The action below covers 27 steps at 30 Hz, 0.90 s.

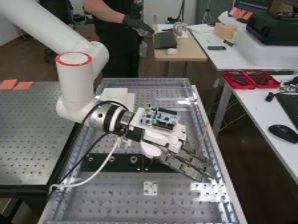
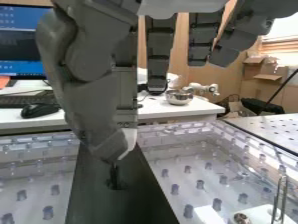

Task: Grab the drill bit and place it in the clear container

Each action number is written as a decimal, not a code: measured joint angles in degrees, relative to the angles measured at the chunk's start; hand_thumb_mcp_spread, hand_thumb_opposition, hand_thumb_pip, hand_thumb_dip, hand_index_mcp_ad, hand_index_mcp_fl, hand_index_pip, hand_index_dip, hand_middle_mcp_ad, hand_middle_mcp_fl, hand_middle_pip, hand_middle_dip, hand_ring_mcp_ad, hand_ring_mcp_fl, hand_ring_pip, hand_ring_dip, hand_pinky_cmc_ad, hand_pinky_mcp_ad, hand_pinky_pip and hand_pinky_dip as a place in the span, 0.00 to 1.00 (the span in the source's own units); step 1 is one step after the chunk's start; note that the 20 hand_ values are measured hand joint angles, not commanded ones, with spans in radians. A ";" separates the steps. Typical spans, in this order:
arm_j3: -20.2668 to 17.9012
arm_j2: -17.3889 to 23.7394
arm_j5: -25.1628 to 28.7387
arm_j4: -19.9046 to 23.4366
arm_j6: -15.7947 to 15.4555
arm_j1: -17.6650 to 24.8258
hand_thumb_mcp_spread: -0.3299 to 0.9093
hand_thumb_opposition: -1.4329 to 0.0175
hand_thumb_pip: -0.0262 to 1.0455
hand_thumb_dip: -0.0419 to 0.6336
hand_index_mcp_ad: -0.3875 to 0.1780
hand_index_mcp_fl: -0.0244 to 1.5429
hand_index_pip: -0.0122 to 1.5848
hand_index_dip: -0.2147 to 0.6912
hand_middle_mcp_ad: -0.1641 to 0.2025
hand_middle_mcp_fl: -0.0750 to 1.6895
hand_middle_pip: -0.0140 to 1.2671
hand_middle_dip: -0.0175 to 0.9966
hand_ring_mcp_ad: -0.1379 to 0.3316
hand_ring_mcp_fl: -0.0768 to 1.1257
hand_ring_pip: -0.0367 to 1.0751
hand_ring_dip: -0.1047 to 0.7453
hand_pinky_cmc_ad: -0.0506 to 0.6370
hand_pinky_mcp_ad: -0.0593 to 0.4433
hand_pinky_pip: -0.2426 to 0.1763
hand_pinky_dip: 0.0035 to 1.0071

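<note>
One small dark drill bit [image 2: 115, 177] stands upright at the black bar [image 1: 93, 162] that crosses the bench [image 1: 120, 202], over toward the bench's right edge from where I'm standing, nearer its near end than its far one. The hand [image 1: 188, 162] is right over it, and from here it looks to be pinching the upper end between the thumb and one finger, the other fingers hanging fairly straight, apart from it. I'd expect the thing to be light, hard and stiff, nothing to worry about crushing, but slim and slick enough to twist or slide in the pinch. I'd take it high on the shank and draw it straight up, lest it tilt and catch. What I take for the clear container is the broad see-through tray [image 1: 145, 82] with low walls along the bench's edges, though I can't be certain. The bench top is full of holes and small pegs, bright with reflections. Another holed bench [image 1: 40, 135] stands to the left; across the way a white table [image 1: 256, 104] bears red trays [image 1: 249, 80], a computer mouse [image 1: 283, 133] and a shiny metal bowl [image 2: 178, 98], with cardboard boxes [image 2: 266, 72] beyond.
</note>
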 joint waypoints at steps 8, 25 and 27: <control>-0.54 0.30 0.13 0.02 -0.04 0.03 0.71 0.37 0.54 0.49 0.50 0.41 0.49 0.67 0.51 0.20 0.10 0.22 0.67 0.13 0.12 0.16 0.55 0.40 0.44 0.15; -1.93 0.95 3.43 2.18 4.00 0.93 0.70 0.38 0.54 0.49 0.50 0.42 0.51 0.65 0.52 0.20 0.10 0.22 0.68 0.12 0.12 0.17 0.55 0.40 0.44 0.14; -2.36 1.11 4.26 2.75 4.69 1.28 0.70 0.38 0.54 0.49 0.50 0.42 0.51 0.64 0.52 0.20 0.10 0.22 0.68 0.12 0.12 0.17 0.55 0.40 0.44 0.15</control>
